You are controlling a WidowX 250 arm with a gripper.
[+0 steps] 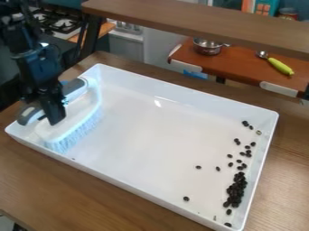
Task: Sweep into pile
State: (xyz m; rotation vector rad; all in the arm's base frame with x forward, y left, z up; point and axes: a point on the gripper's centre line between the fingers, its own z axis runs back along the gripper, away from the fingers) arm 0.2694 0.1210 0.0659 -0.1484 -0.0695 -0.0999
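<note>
The black gripper [54, 106] hangs over the left end of the white tray [151, 135], shut on the grey handle of a brush [75, 115]. The brush has a white body and pale blue bristles, which face the middle of the tray near its left wall. Dark beans [236, 189] lie clustered along the right wall, densest toward the near right corner. Several loose ones trail up that wall, and a few single beans [186, 198] are scattered to the left of the cluster.
The tray stands on a brown wooden table [54, 180]. Behind it, a wooden shelf [205, 20] crosses the top of the view. Beyond are a metal pot [208, 46] and a green-handled utensil [280, 66] on a reddish board, with a stove [57, 20] at upper left.
</note>
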